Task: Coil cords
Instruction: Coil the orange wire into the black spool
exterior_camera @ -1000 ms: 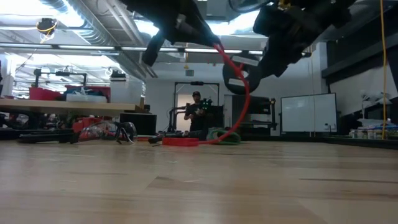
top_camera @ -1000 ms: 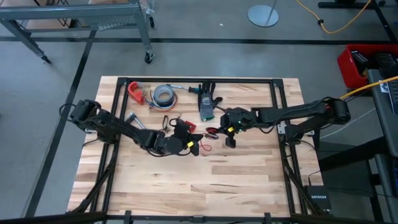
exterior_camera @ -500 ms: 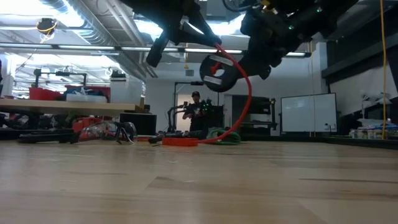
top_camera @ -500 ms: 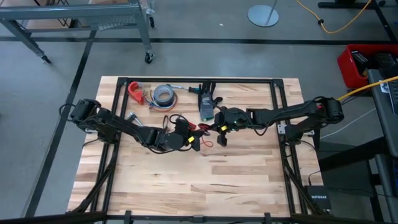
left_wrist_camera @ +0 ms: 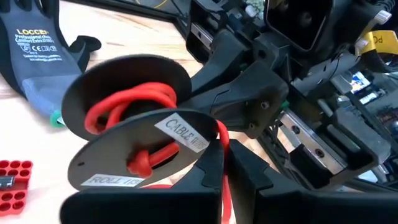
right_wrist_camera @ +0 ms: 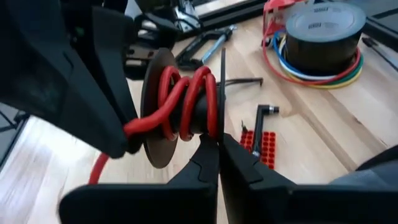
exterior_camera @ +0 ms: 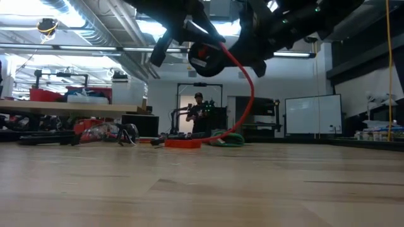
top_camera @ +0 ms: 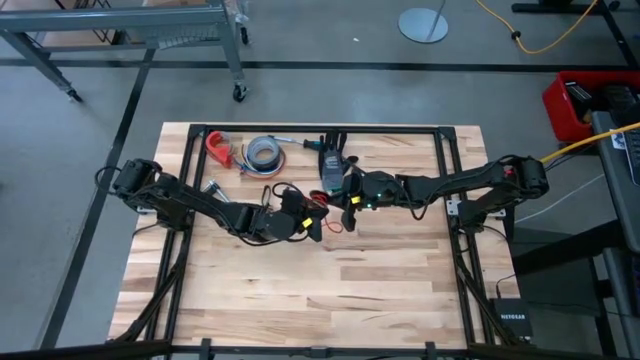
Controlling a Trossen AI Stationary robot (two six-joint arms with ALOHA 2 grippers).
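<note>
Overhead, both grippers meet above mid-table. The right gripper (right_wrist_camera: 217, 155) is clamped on the thin rim of a black round spool (left_wrist_camera: 134, 140) wound with glossy red cord (right_wrist_camera: 186, 102); the left gripper (left_wrist_camera: 221, 165), fingers closed, pinches the cord beside it. From there the cord arcs down to a red block (exterior_camera: 183, 143) on the wooden table (top_camera: 330, 290).

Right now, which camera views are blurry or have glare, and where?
Low view: bright ceiling lights glare behind both arms, leaving them silhouettes; only the red cord keeps colour. Left wrist view: the spool is sharp, the glove slightly soft. Right wrist view: the near fingers blur, the tape roll stays clear.
</note>
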